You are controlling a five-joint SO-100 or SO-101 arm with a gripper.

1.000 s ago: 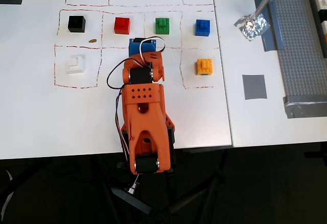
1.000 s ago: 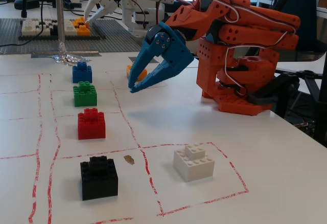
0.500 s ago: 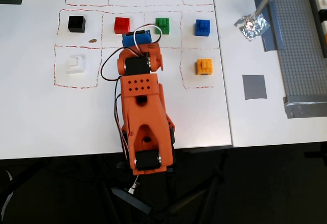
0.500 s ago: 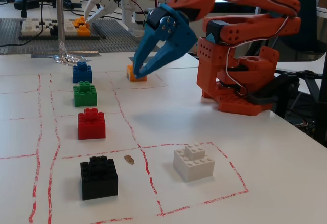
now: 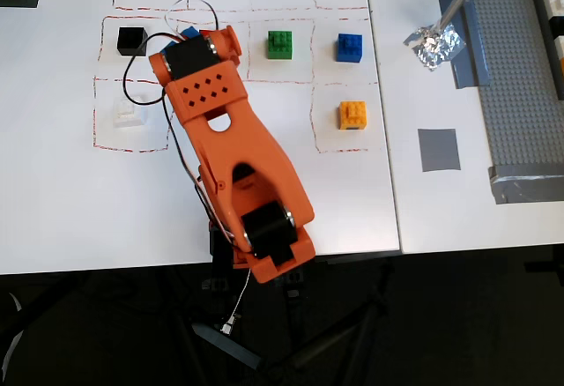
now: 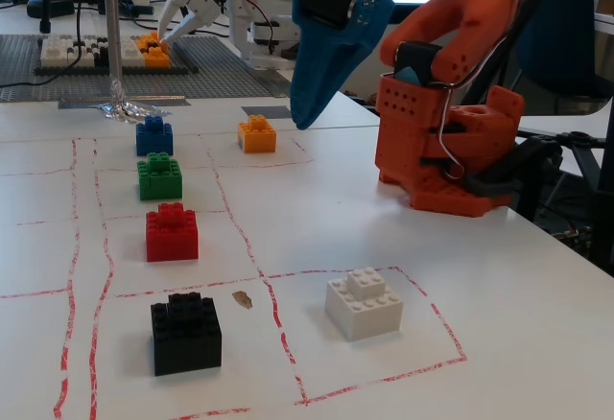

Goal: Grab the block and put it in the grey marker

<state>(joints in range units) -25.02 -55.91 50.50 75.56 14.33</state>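
The white block [image 5: 128, 113] [image 6: 365, 303] sits alone in a red-outlined square, left of the arm in the overhead view. The grey marker [image 5: 438, 149] is a flat dark square far to the right on the neighbouring sheet; in the fixed view it shows as a dark patch [image 6: 272, 111] behind the orange-yellow brick. My gripper [image 5: 187, 33] [image 6: 303, 118] has blue jaws that taper to one tip. It hangs in the air, looks shut and empty, and is well apart from the white block. In the overhead view the arm hides most of it.
A black brick [image 5: 132, 40] [image 6: 185, 332], a red brick [image 6: 172, 231], a green brick [image 5: 280, 45] [image 6: 159, 175], a blue brick [image 5: 350, 48] [image 6: 153, 135] and an orange-yellow brick [image 5: 353, 115] [image 6: 257, 134] stand in the grid. Crumpled foil [image 5: 434, 47] and a studded baseplate [image 5: 520, 77] lie near the marker.
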